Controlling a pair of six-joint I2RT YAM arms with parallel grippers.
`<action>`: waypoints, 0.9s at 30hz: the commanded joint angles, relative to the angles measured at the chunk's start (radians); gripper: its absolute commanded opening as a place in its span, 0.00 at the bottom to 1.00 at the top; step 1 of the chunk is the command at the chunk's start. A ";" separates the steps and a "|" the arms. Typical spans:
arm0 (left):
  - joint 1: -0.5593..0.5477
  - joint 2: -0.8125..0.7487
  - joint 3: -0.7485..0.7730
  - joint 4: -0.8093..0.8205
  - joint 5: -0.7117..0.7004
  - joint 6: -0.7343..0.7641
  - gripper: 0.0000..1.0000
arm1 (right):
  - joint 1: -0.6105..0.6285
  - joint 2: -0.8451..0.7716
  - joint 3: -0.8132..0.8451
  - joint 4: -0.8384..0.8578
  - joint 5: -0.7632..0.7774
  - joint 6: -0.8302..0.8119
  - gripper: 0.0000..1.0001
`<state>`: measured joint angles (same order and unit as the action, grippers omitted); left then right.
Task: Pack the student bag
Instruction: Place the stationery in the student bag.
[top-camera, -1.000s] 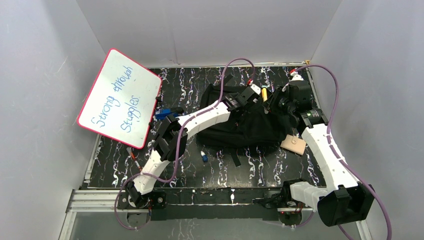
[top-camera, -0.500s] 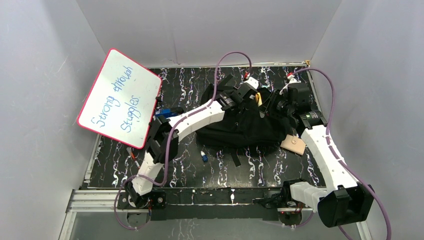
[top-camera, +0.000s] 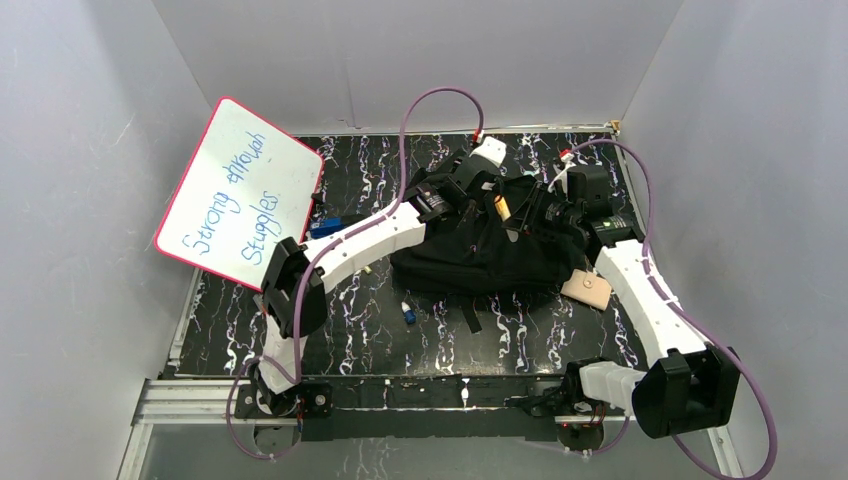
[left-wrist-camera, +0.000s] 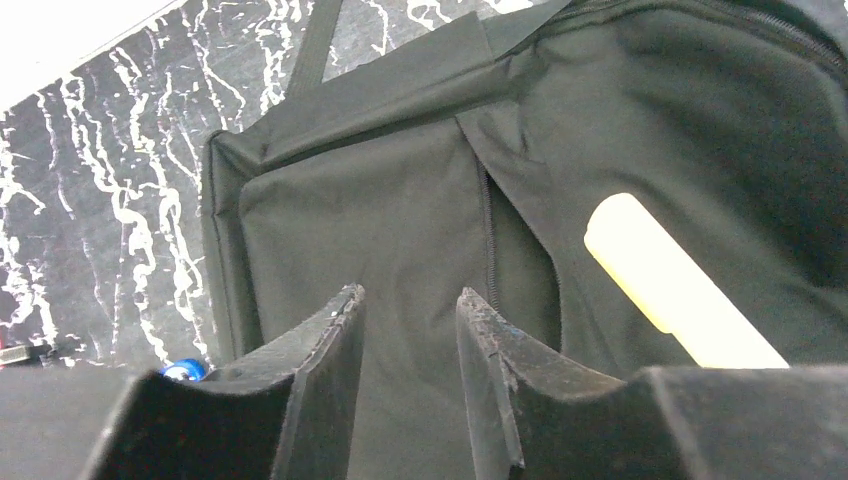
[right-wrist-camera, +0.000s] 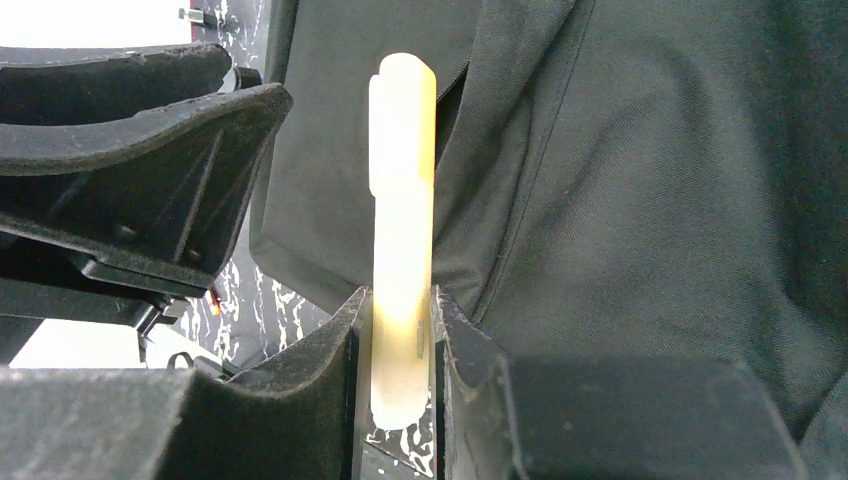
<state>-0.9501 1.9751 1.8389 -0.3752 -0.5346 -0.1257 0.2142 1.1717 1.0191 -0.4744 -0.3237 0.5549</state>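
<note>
Student bag (top-camera: 470, 260): black, lying flat in the middle of the table (top-camera: 520, 330), a loose strap trailing toward your near edge.

Bag surface: in the left wrist view a short zip runs down a seam between two panels, and the cloth gapes slightly beside it.

Left gripper (left-wrist-camera: 410, 302): jaws apart with a narrow gap and nothing between them, only bag fabric behind. It hangs over the bag's far side.

Right gripper (right-wrist-camera: 400, 312): clamped on a pale yellow marker (right-wrist-camera: 402, 190), pinched near its lower end, with most of the barrel sticking out past the fingertips.

Marker position: above the bag's upper part and pointing at a fold in the fabric. You cannot tell from these views whether its tip touches the cloth or sits inside the fold.

Grippers, relation: close together over the bag. One left finger (right-wrist-camera: 150, 140) shows just beside the marker in the right wrist view, apart from it.

Whiteboard (top-camera: 240, 195): red-edged with blue handwriting, propped tilted at the table's left side, well apart from the bag.

Tan flat piece (top-camera: 587, 290): on the table at the bag's right edge, beside the right forearm.

Small blue-capped item (top-camera: 408, 314): on the table just in front of the bag.
</note>
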 joint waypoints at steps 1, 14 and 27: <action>0.005 -0.005 0.007 0.016 0.037 -0.024 0.41 | -0.007 -0.042 0.018 0.003 0.034 0.003 0.00; 0.005 0.092 0.036 -0.023 0.089 -0.041 0.46 | -0.010 -0.127 0.004 -0.059 0.209 -0.009 0.00; 0.005 0.136 0.059 -0.033 0.108 -0.043 0.46 | -0.010 -0.136 -0.017 -0.054 0.201 -0.011 0.00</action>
<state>-0.9501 2.1178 1.8545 -0.4011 -0.4278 -0.1604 0.2092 1.0611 1.0126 -0.5510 -0.1299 0.5503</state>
